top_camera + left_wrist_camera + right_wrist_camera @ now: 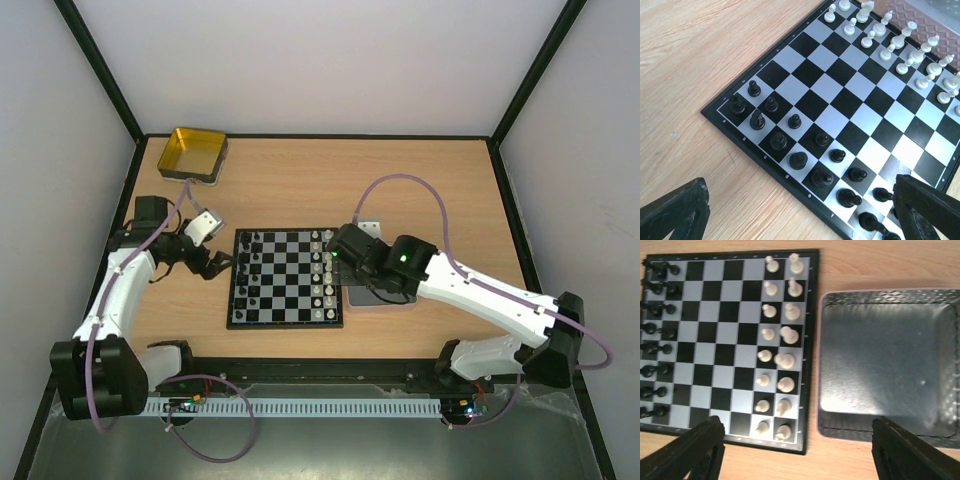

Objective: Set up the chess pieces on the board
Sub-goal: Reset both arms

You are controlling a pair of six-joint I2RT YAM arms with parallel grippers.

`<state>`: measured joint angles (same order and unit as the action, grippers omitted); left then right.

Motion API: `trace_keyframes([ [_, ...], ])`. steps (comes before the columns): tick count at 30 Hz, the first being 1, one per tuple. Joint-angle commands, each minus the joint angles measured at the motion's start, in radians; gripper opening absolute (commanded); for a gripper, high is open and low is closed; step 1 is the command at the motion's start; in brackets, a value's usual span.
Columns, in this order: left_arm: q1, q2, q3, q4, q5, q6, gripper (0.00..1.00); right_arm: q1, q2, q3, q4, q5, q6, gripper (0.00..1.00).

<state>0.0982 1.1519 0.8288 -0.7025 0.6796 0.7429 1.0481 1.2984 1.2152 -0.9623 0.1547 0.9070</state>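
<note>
The checkered board [285, 278] lies mid-table. Black pieces [252, 277] stand in two columns on its left side, white pieces [322, 275] in two columns on its right. In the left wrist view the black pieces [799, 160] fill the near rows and the white ones [900, 47] the far rows. In the right wrist view the white pieces [777, 357] line the board's right edge. My left gripper [218, 266] hovers at the board's left edge, open and empty [800, 220]. My right gripper [335, 250] hovers over the board's right edge, open and empty [797, 460].
A silver metal tray [890, 360] sits right of the board, empty, partly under my right arm [385, 298]. A yellow square tin [193, 154] stands at the far left corner. Black frame posts edge the table.
</note>
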Motion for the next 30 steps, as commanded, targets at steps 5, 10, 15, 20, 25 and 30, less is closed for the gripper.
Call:
trace_keyframes([
  [5, -0.038, -0.091, 0.062, -0.189, -0.108, 0.032, 0.99, -0.035, -0.117, -0.168, 0.082, 0.085, -0.112, 0.99],
  [10, -0.134, -0.149, 0.044, -0.203, -0.226, -0.026, 0.99, -0.044, -0.184, -0.228, 0.154, 0.072, -0.146, 0.97],
  [15, -0.214, -0.201, 0.041, -0.199, -0.26, -0.101, 0.99, -0.044, -0.307, -0.284, 0.233, 0.058, -0.161, 0.97],
  [20, -0.294, -0.2, 0.02, -0.154, -0.312, -0.184, 0.99, -0.045, -0.376, -0.305, 0.228, 0.046, -0.179, 0.98],
  [25, -0.357, -0.219, 0.011, -0.12, -0.37, -0.232, 0.99, -0.045, -0.405, -0.331, 0.228, 0.02, -0.201, 0.98],
  [30, -0.365, -0.219, 0.007, -0.115, -0.382, -0.238, 0.99, -0.045, -0.397, -0.331, 0.223, 0.005, -0.22, 0.98],
])
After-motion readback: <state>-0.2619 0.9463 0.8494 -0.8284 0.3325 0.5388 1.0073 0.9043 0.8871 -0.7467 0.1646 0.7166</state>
